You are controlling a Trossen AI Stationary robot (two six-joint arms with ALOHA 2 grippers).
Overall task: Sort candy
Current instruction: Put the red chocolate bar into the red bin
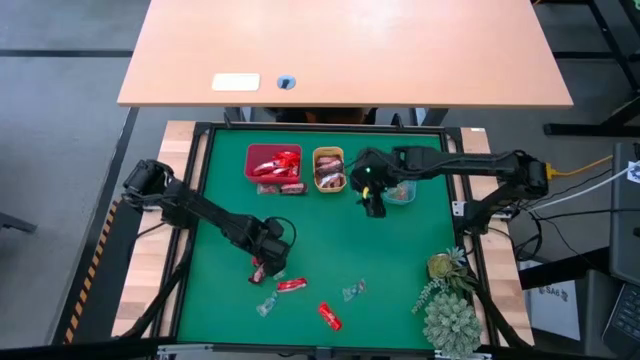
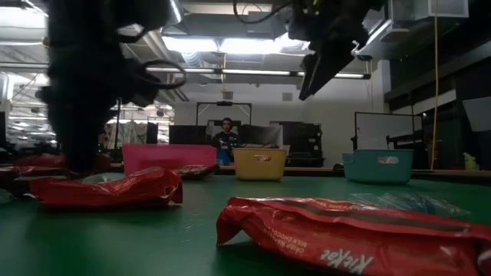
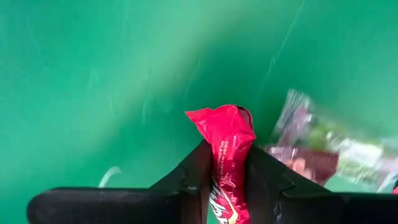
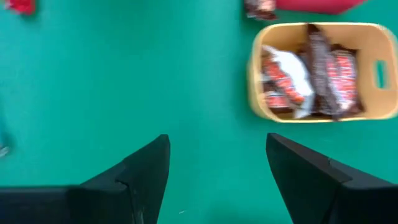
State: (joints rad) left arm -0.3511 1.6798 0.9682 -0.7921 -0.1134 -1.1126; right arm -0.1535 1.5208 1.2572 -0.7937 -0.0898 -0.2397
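On the green mat, left pincer [image 3: 227, 180] pinching red candy [image 3: 229, 140], right pincer [image 4: 217, 168] spread wide

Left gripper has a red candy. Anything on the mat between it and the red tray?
Yes, two candies. The left gripper is shut on the red candy, and bare green mat runs most of the way to the red tray. Two wrapped candies lie at the tray's near edge. The right gripper hangs open near the orange tray, off that line.

Beyond your green surface [image 1: 400, 260] stands a pale wooden desk [image 1: 345, 50] on a grey floor [image 1: 60, 90]. Looking level across, you see long ceiling lights [image 2: 253, 44], a pale back wall [image 2: 330, 115], dark doorways, and a person [image 2: 225, 138] seated far behind.
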